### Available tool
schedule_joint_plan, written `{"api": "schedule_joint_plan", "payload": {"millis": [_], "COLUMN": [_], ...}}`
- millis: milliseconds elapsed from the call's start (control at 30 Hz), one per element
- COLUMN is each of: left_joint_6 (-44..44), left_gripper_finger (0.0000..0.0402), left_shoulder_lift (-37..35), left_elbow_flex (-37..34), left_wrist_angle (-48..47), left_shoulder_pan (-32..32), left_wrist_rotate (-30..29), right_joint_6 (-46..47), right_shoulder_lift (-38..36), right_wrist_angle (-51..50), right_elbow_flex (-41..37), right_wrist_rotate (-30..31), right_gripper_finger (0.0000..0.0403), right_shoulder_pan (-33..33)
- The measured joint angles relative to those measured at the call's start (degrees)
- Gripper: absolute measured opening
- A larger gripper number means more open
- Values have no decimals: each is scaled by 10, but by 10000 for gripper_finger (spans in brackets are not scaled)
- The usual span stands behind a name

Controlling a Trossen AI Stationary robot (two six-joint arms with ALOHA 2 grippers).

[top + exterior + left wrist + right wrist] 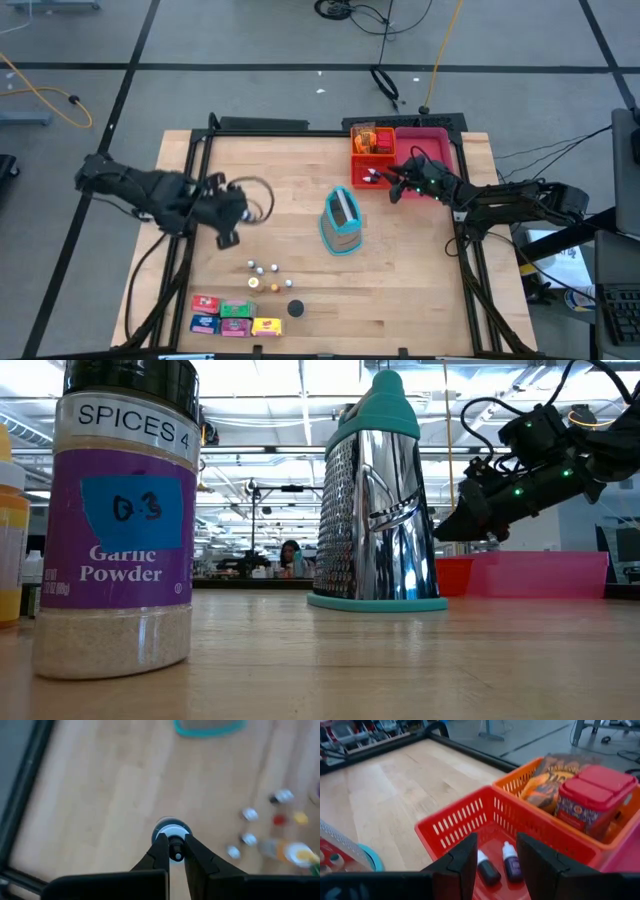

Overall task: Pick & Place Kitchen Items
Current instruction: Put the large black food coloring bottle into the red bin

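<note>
My left gripper [226, 236] hangs above the table's left half, shut on a tiny round bottle [171, 828] with a white and blue top. Several tiny spice bottles [262, 270] stand near the front, with small red, blue, green and yellow boxes [235, 318] and a black piece [295, 308] closer to the near edge. A garlic powder jar [120, 520] fills the low view's left. My right gripper [495, 855] is open above the red basket [470, 820], where two small bottles [500, 865] lie on the floor. My left gripper pinches the tiny bottle between its two fingertips [161, 851], coming from above and slanting down. The part gripped is a small dark piece [176, 849] at the bottle's end. The bottle hangs below the fingers, clear of the table.
A steel grater with a teal base [342, 222] stands upright mid-table. At the back right, an orange basket [372, 135] holds a packet and a red-lidded tub, beside the pink tray [435, 150]. Bare wood lies between the grater and my left arm.
</note>
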Motion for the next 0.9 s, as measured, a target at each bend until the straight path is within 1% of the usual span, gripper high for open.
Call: {"api": "schedule_joint_plan", "payload": {"millis": [67,200,267,400,633,700,800,900], "left_joint_6": [43,146,191,266,353,376,406,420], "left_gripper_finger": [16,16,16,16,16,16,16,16], "left_shoulder_lift": [4,19,32,72,182,213,260,305], "left_elbow_flex": [16,48,66,104,185,215,261,313], "left_wrist_angle": [20,79,108,146,159,163,176,177], "left_shoulder_pan": [39,116,153,226,321,342,370,387], "left_wrist_rotate": [-1,4,16,51,84,106,157,176], "right_joint_6": [0,0,7,17,17,17,17,8], "right_shoulder_lift": [0,0,0,0,0,0,0,0], "right_wrist_angle": [14,49,68,94,124,124,124,104], "right_elbow_flex": [0,0,0,0,6,17,40,66], "right_wrist_rotate": [-3,-45,-60,-60,-60,-67,-90,-90], "right_gripper_finger": [128,128,128,128,128,128,128,128], "right_shoulder_pan": [0,0,0,0,0,0,1,1]}}
